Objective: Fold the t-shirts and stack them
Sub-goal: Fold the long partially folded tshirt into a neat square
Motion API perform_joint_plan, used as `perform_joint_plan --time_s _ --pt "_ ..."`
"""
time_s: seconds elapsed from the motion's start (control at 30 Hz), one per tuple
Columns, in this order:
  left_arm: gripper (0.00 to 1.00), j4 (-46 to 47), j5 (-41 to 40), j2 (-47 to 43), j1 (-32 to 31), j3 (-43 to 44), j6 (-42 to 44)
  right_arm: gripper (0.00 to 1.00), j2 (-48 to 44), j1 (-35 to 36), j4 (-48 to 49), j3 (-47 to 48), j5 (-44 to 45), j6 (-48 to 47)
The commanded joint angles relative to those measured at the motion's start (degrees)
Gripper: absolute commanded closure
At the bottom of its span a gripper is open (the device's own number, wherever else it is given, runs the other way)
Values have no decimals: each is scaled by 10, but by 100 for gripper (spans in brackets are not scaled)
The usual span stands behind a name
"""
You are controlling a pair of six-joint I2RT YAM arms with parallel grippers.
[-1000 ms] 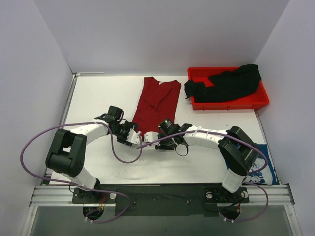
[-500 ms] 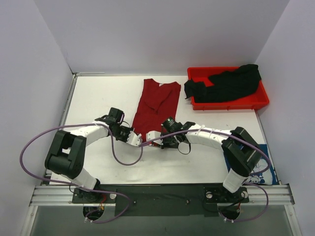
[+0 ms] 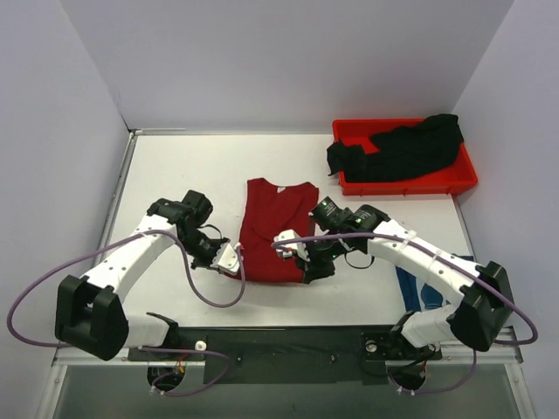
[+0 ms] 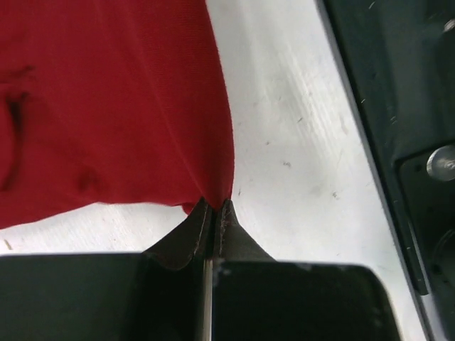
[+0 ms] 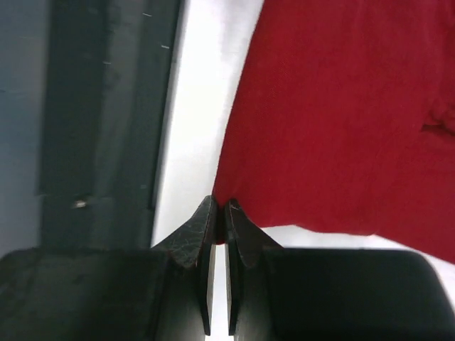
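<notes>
The dark red t-shirt [image 3: 275, 229] lies mid-table with its near end held up off the table, folded to a narrow strip, neckline at the far end. My left gripper [image 3: 230, 259] is shut on its near-left corner, and in the left wrist view the cloth [image 4: 106, 106] runs into the closed tips [image 4: 215, 205]. My right gripper [image 3: 307, 271] is shut on the near-right corner, with the hem [image 5: 341, 121] pinched at the tips [image 5: 221, 207]. A black t-shirt [image 3: 397, 148] is heaped in the red tray [image 3: 410, 186]. A blue t-shirt [image 3: 416, 288] shows partly under my right arm.
The tray stands at the back right against the wall. White walls close the table on three sides. The dark mounting rail [image 3: 288, 345] runs along the near edge, close behind both grippers, and shows in the wrist views [image 4: 398, 106] [image 5: 106, 106].
Both grippers closed on the red t-shirt's near corners and dragged it toward the near edge. The shirt now lies shorter and closer to the arm bases, and the arms have spread apart.
</notes>
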Motion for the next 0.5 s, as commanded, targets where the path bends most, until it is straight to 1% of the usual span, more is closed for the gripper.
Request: perform_joint_plan --time_s 0.0,0.03,0.07,0.1,0.13,0.2,0.23,0.27,0.3,0.33,0.37,0.4,0.43,0.47 --pt "100 -221 84 -56 -19 73 -33 100 -53 6 -170 46 -122 13" --pt "100 -221 101 -74 -23 96 -86 100 -63 5 -178 54 -144 22" --pt "100 -221 108 -81 -26 106 -102 100 -67 3 -184 57 -155 29" --pt "100 -221 122 -93 -26 118 -123 100 -73 -6 -185 60 -185 37" --pt "100 -222 128 -99 -25 125 -128 100 -74 -13 -183 62 -196 40" --pt "100 -195 135 -96 -21 134 -169 100 -67 -47 -169 65 -223 42" --pt "100 -144 127 -89 -18 139 -234 100 -54 -73 -162 67 -227 51" --pt "100 -111 117 -83 -14 140 -271 100 -47 -103 -149 71 -221 54" --pt "100 -56 98 -70 -11 149 -326 100 -29 -119 -140 78 -209 67" --pt "100 -21 88 -64 -1 153 -379 100 -19 -142 -128 82 -198 75" --pt "100 45 67 -49 4 160 -412 100 3 -156 -116 93 -180 96" --pt "100 72 56 -41 10 164 -435 100 11 -182 -93 98 -181 111" --pt "100 112 41 -16 12 176 -465 100 35 -192 -82 111 -175 140" --pt "100 123 36 -2 14 195 -469 100 45 -212 -60 118 -170 161"
